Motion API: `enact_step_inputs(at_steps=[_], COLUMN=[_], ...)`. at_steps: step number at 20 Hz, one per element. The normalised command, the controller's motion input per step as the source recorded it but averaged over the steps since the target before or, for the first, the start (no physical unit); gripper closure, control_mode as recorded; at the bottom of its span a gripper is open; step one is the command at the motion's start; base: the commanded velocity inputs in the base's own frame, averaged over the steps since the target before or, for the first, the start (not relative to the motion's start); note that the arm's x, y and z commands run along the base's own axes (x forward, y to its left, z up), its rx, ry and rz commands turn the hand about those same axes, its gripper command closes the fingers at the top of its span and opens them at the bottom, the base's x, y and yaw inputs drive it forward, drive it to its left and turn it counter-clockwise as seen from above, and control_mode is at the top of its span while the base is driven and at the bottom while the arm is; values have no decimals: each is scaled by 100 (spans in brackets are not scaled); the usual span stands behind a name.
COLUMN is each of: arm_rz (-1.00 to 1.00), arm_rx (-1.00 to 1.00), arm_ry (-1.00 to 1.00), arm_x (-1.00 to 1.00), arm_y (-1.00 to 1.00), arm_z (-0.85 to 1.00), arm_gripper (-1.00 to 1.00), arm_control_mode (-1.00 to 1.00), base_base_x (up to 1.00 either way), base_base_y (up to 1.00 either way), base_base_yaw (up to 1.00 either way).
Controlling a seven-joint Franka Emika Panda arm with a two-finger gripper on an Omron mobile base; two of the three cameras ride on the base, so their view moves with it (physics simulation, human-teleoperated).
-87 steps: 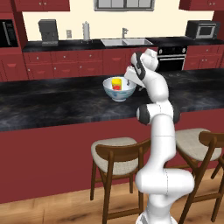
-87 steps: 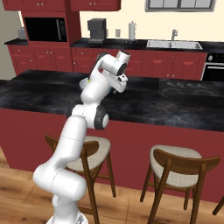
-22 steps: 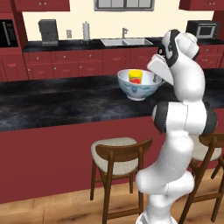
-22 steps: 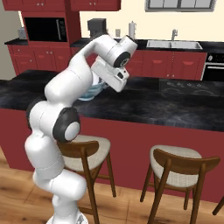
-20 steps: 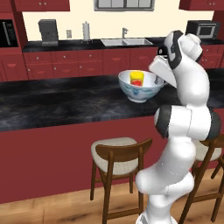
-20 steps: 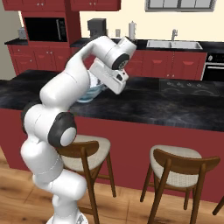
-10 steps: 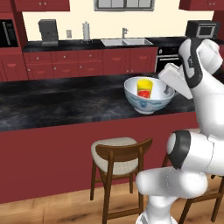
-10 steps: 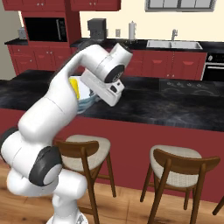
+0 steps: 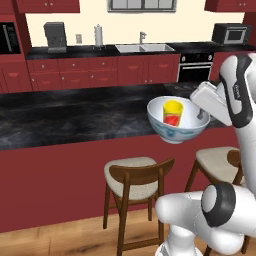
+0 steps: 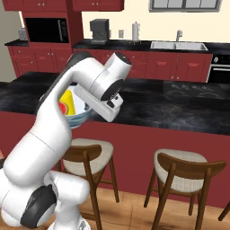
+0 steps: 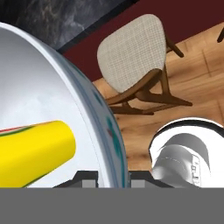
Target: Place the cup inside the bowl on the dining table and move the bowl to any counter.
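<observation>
The long dining table [image 9: 75, 112] with its black marbled top runs across the middle, and the sink counter [image 9: 145, 48] sits along the back wall. Two wooden stools [image 9: 132, 177] stand under the table's near edge. The bowl [image 9: 176, 122] is up in the air, past the table's front edge and above the stools, with the gripper [image 11: 113, 175] clamped on its rim. The yellow cup [image 9: 173, 112] sits inside the bowl.

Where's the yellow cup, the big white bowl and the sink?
cup [image 9: 173, 112], left base view, on its yellow side above the red mark.
bowl [image 9: 175, 132], left base view, on its patterned outer wall.
sink [image 9: 144, 48], left base view, on the steel basins.
</observation>
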Motion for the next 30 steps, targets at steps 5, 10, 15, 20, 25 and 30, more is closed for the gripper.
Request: enact_step_inputs(at_steps=[5, 10, 15, 20, 25, 30], arm_rz=[0, 0, 0, 0, 0, 0], arm_rx=[0, 0, 0, 0, 0, 0], arm_ry=[0, 0, 0, 0, 0, 0], arm_x=[-42, 0, 0, 0, 0, 0], arm_y=[0, 0, 0, 0, 0, 0], arm_z=[-3, 0, 0, 0, 0, 0], arm_gripper=[100, 100, 100, 100, 100, 100], arm_control_mode=[-100, -100, -100, -100, 100, 100], base_base_x=[0, 0, 0, 0, -11, -3], base_base_y=[0, 0, 0, 0, 4, 60], base_base_yaw=[0, 0, 0, 0, 0, 0])
